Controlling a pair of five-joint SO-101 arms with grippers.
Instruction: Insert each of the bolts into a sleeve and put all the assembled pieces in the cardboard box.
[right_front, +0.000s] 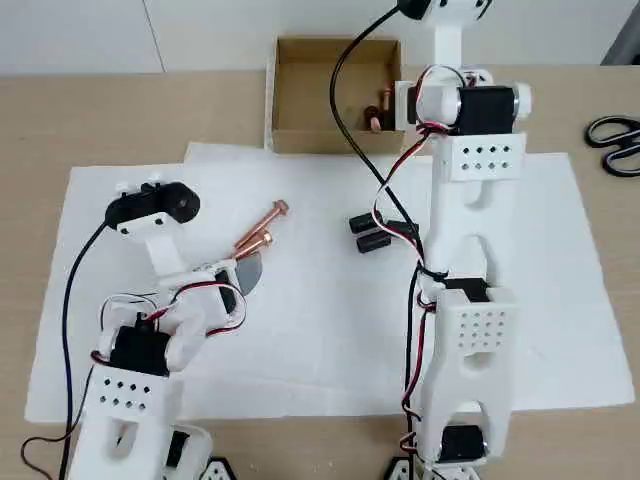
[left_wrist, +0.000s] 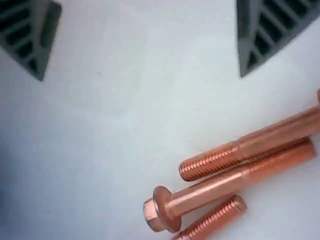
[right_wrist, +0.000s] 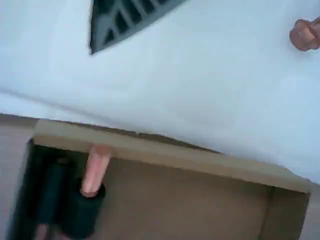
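High view: scissors (right_front: 615, 143) on tabletop (right_front: 100, 120) at 2 o'clock; two sleeves (right_front: 370, 232) at centre of sheet (right_front: 320, 330). Loose bolts (right_front: 262, 228) beside them toward 9 o'clock. At 12 o'clock, box (right_front: 305, 90), assembled pieces (right_front: 380, 108) inside. Hands: left hand (left_wrist: 141, 76) spread wide, empty, above bolts; right hand (right_front: 398, 100) over box, spread cannot be told.

No writing, number, label or sign can be read anywhere. The cardboard box (right_front: 320, 140), the bolts (right_front: 262, 225), the black sleeves (right_front: 375, 240) and the white sheet (right_front: 330, 320) on the desk (right_front: 30, 150) all look plain.
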